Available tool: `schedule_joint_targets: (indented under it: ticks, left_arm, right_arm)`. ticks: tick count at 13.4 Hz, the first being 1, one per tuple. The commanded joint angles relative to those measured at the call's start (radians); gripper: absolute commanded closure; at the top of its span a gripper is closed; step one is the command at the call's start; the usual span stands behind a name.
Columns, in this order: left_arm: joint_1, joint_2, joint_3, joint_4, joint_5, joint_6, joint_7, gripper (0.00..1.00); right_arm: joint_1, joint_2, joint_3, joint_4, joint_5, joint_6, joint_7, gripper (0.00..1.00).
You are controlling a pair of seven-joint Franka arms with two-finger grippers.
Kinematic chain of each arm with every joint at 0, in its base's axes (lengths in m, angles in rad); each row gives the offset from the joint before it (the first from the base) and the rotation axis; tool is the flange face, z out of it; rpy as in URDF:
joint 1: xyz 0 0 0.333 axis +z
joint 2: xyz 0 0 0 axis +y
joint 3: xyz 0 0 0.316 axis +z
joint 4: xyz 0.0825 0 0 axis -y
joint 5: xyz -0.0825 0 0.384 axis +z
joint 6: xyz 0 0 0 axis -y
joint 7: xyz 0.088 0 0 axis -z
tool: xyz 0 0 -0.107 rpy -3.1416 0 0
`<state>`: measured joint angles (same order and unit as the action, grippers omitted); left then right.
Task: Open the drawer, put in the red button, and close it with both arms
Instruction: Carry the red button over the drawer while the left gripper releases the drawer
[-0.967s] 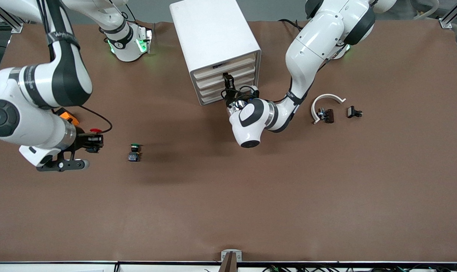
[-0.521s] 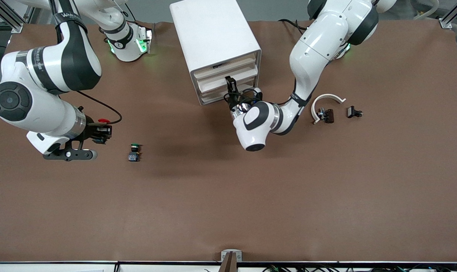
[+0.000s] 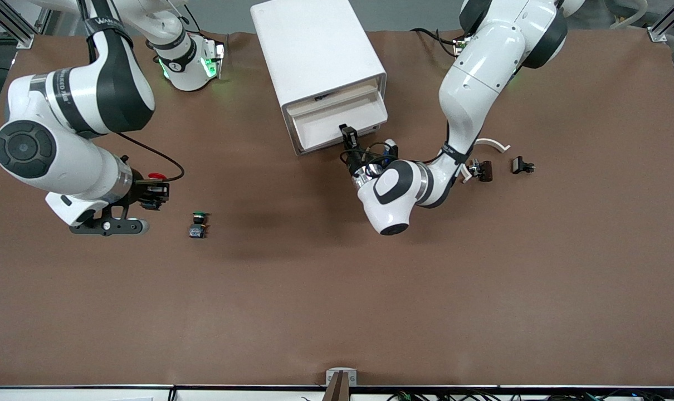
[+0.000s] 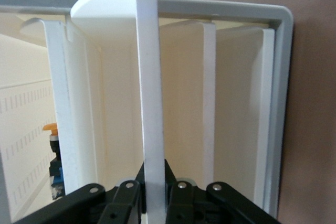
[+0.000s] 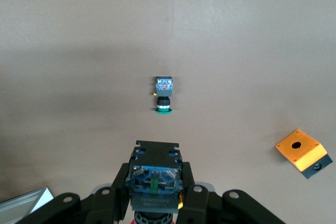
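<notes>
The white cabinet [image 3: 314, 50] stands at the back middle of the table. Its second-highest drawer [image 3: 323, 125] is pulled out, and its white tray shows. My left gripper [image 3: 348, 133] is shut on the drawer's cream front. In the left wrist view that front [image 4: 149, 77] sits edge-on between the fingers of the left gripper [image 4: 155, 184]. My right gripper [image 3: 153, 192] is shut on the red button [image 3: 154, 177] above the table toward the right arm's end. The button's blue-grey base [image 5: 156, 179] shows between the fingers of the right gripper [image 5: 156, 195].
A green-capped button [image 3: 198, 224] lies on the table near the right gripper [image 5: 163, 95]. An orange box [image 5: 303, 149] lies close by. A white curved piece [image 3: 490, 143] and two small black parts [image 3: 480, 169] [image 3: 522, 165] lie toward the left arm's end. An orange-capped button [image 4: 50, 128] shows inside the cabinet.
My left gripper has pulled the drawer out toward the front camera. My right arm has lifted and carried the red button a little toward the cabinet.
</notes>
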<state>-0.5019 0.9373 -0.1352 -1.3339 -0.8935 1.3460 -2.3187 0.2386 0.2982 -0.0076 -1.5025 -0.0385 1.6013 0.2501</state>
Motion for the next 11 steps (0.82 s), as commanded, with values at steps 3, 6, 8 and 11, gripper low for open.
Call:
schedule_joint_targets:
  ticks: [3, 6, 8, 11]
  left_arm:
    - [0.039, -0.008, 0.034, 0.016, 0.001, 0.01, 0.012, 1.0]
    - [0.048, -0.003, 0.032, 0.016, -0.001, 0.056, 0.021, 1.0]
    - [0.049, -0.003, 0.032, 0.016, -0.002, 0.084, 0.035, 1.0]
    - [0.055, -0.005, 0.032, 0.016, -0.002, 0.093, 0.05, 0.61]
  right_arm:
    - [0.1, -0.044, -0.003, -0.002, 0.015, -0.046, 0.187, 0.76]
    - [0.204, -0.047, -0.003, -0.002, 0.017, -0.044, 0.375, 0.76]
    - [0.292, -0.047, -0.003, -0.001, 0.017, -0.038, 0.521, 0.76]
    - [0.405, -0.039, -0.006, -0.001, 0.093, -0.008, 0.762, 0.77]
